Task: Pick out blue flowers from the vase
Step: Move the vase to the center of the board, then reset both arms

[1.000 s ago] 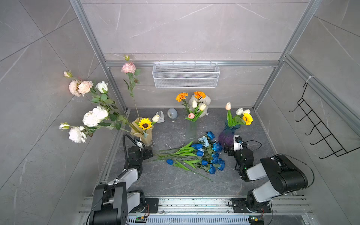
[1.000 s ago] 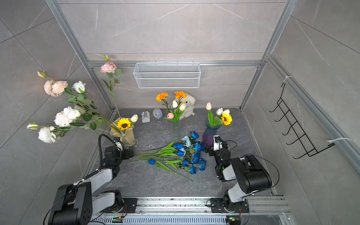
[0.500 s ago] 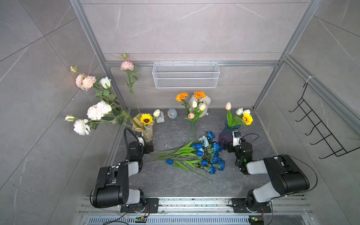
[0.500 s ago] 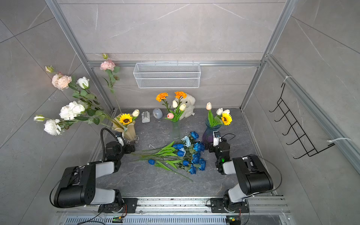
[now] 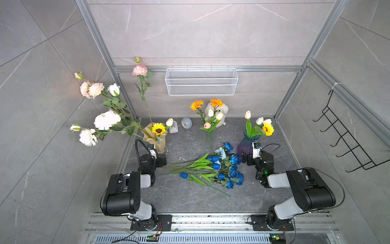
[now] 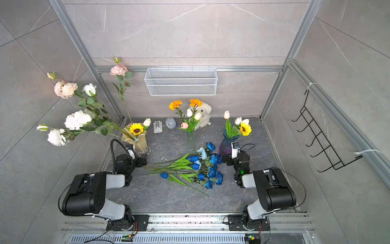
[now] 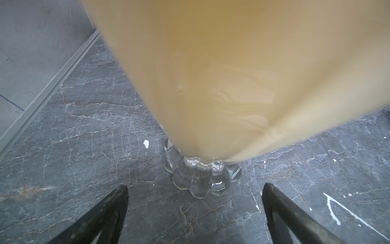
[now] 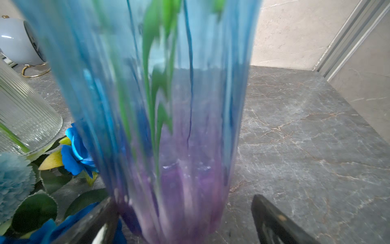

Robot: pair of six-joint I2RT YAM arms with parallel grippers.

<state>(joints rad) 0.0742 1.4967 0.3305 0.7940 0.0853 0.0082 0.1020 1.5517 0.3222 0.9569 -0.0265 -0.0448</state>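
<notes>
The blue flowers (image 5: 219, 169) (image 6: 199, 169) lie in a heap on the dark floor between the arms, stems pointing left; a blue rose (image 8: 76, 152) and a pale blue carnation (image 8: 12, 181) show in the right wrist view. My left gripper (image 5: 161, 161) (image 7: 195, 190) is open just short of the cream vase (image 5: 155, 139) (image 7: 211, 84), whose glass foot (image 7: 200, 177) stands ahead of the gap. My right gripper (image 5: 247, 160) (image 8: 183, 202) is open with the base of the blue-purple vase (image 5: 245, 145) (image 8: 168, 126) between its fingers; one finger is clearly apart from the glass.
A clear ribbed vase (image 5: 207, 141) with orange carnations stands at the middle back. Behind it are a plush toy (image 5: 219, 109), a grey egg-shaped object (image 5: 186, 123) and a wire basket (image 5: 201, 84) on the wall. Tall white and pink blooms (image 5: 106, 121) lean left from the cream vase.
The left gripper has moved slightly farther back toward its vase. The cream vase and its tall blooms have shifted slightly toward the back wall. The heap of blue flowers has not moved.
</notes>
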